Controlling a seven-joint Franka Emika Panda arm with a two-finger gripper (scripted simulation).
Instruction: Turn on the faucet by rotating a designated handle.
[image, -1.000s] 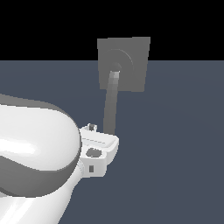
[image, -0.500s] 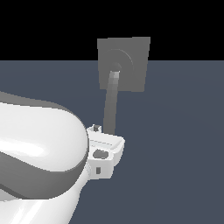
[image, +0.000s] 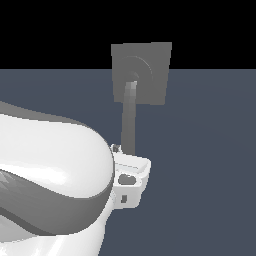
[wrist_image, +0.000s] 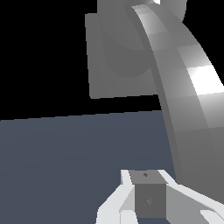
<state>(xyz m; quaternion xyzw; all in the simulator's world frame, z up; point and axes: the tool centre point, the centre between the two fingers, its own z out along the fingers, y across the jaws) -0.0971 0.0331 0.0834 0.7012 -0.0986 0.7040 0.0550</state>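
Note:
The faucet (image: 141, 72) is a matte grey square plate with raised rings, standing at the back. The handle (image: 128, 120) is a long grey bar running from the plate's centre down towards me. My gripper's white hand (image: 131, 177) sits at the bar's free end, mostly hidden behind the arm. In the wrist view the plate (wrist_image: 116, 65) is ahead and the handle (wrist_image: 186, 100) sweeps close beside my gripper (wrist_image: 146, 177). The fingers look pressed together, holding nothing. I cannot tell whether they touch the bar.
The glossy white and grey robot arm (image: 50, 185) fills the lower part of the exterior view's left. A flat dark blue-grey floor (image: 210, 150) lies under everything.
The white hand has shifted towards the exterior view's right and slightly down, under the bar's free end. The handle's lower end has swung slightly to the right; the plate has not visibly moved.

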